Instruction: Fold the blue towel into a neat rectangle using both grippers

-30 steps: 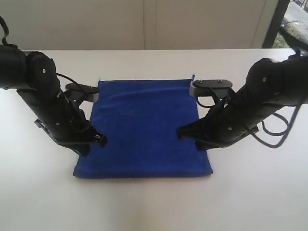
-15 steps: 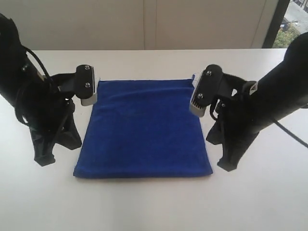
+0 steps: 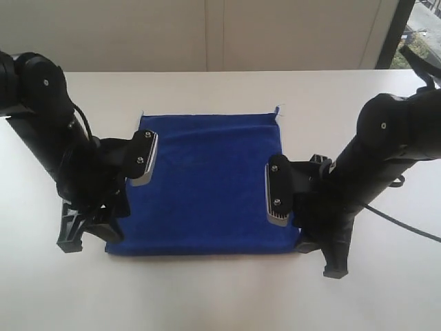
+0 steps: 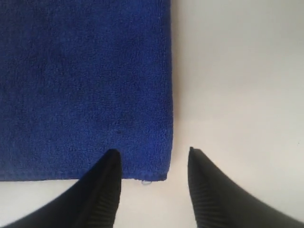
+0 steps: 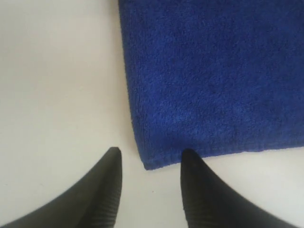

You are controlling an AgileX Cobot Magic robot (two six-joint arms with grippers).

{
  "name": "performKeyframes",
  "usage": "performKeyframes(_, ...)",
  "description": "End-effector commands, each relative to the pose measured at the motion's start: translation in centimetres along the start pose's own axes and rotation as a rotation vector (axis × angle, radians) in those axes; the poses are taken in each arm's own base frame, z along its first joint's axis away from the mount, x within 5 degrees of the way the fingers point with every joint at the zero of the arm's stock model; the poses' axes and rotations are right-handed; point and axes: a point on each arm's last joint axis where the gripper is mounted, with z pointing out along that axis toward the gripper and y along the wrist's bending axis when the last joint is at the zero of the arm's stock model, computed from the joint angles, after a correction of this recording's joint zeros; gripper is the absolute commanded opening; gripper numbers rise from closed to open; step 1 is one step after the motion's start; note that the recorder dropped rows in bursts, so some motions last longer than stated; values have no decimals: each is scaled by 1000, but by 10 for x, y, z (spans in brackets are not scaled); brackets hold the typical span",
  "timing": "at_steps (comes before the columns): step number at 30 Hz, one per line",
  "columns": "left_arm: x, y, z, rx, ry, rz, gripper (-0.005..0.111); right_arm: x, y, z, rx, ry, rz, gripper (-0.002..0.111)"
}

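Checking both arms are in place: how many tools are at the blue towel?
2. The left tool straddles one near corner of the blue towel, on the exterior view's left; the right tool straddles the other near corner. Both are open; none seems hidden.

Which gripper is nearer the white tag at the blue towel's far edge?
Right. The right gripper straddles the towel's near corner on the tag's side; the left gripper straddles the opposite near corner.
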Motion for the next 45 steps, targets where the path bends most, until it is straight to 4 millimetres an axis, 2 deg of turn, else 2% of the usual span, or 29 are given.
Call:
performKeyframes(1,2,-1,14,58,9,13,51,0,1,6,-9,1,-27,39)
performKeyframes(11,5,2,27,86,26,17,51,0,0,16,-10,9,-29,39)
performKeyframes(19,5,0,28,111,34,18,51,-7,2,18,4,1,-56,39)
performKeyframes(33,9,0,41,165,53,7,51,-4,1,33,-22,23,-55,39)
performKeyframes(41,11,0,49,200,65,0,51,-4,2,33,-26,25,-54,39)
performKeyframes(45,11,0,49,194,64,0,45,-4,1,33,-24,24,-54,38)
